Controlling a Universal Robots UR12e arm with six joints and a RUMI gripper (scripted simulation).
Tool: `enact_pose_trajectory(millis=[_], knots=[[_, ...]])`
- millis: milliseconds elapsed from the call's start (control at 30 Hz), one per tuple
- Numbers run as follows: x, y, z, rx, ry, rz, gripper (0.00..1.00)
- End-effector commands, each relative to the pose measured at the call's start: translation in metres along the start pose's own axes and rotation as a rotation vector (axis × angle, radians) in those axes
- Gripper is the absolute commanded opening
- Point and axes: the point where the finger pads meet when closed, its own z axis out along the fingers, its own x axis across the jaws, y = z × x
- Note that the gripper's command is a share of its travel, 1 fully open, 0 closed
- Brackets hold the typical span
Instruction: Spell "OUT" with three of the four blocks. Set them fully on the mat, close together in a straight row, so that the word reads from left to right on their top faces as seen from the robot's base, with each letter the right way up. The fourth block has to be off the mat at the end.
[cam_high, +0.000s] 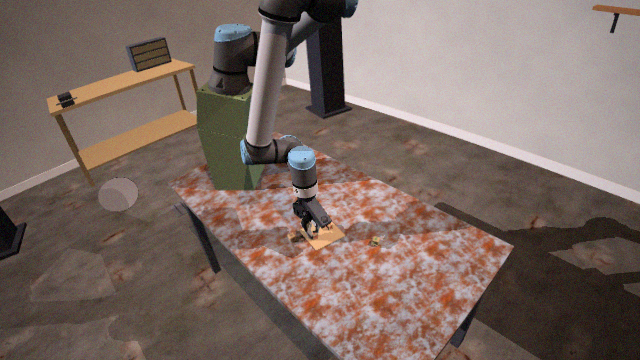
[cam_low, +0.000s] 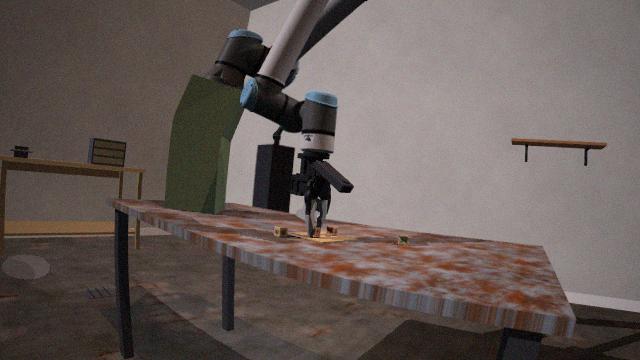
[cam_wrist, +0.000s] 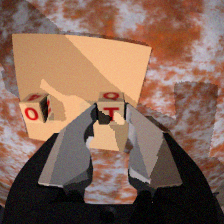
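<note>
Rust-and-white mottling covers the table (cam_high: 380, 295) (cam_low: 400, 272) (cam_wrist: 185, 30), where I'm watching the T block (cam_low: 317, 231) (cam_wrist: 112, 108) over the mat (cam_high: 320, 243) (cam_low: 345, 238) (cam_wrist: 50, 55), its letter upright in my wrist view. The hand (cam_high: 311, 234) (cam_low: 316, 234) (cam_wrist: 111, 104) is closed on it, low down; I can't tell whether its underside bears on the mat. The O block (cam_high: 329, 226) (cam_low: 331, 230) (cam_wrist: 31, 113) sits on the mat near the opposite side, apart from the T. Off the mat lie a loose block (cam_high: 295, 236) (cam_low: 280, 231) just beside it and a far block (cam_high: 374, 241) (cam_low: 402, 240) well clear; I can't read either top from here. I judge the T's placing is in hand. Next I'd settle it square with the O, leaving only room for the U between, then let go and lift straight, lest a finger twist it.
</note>
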Motion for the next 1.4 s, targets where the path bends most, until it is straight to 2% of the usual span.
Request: enact_pose_trajectory(millis=[0,267,300,433,567,733,767,1167,1367], knots=[[0.000,-0.002,0.000,0.003,0.002,-0.001,0.05],[0.000,-0.002,0.000,0.003,0.002,-0.001,0.05],[0.000,-0.002,0.000,0.003,0.002,-0.001,0.09],[0.000,-0.002,0.000,0.003,0.002,-0.001,0.09],[0.000,-0.002,0.000,0.003,0.002,-0.001,0.17],[0.000,-0.002,0.000,0.003,0.002,-0.001,0.21],[0.000,-0.002,0.000,0.003,0.002,-0.001,0.25],[0.000,-0.002,0.000,0.003,0.002,-0.001,0.25],[0.001,0.000,-0.013,0.001,0.001,0.001,0.25]])
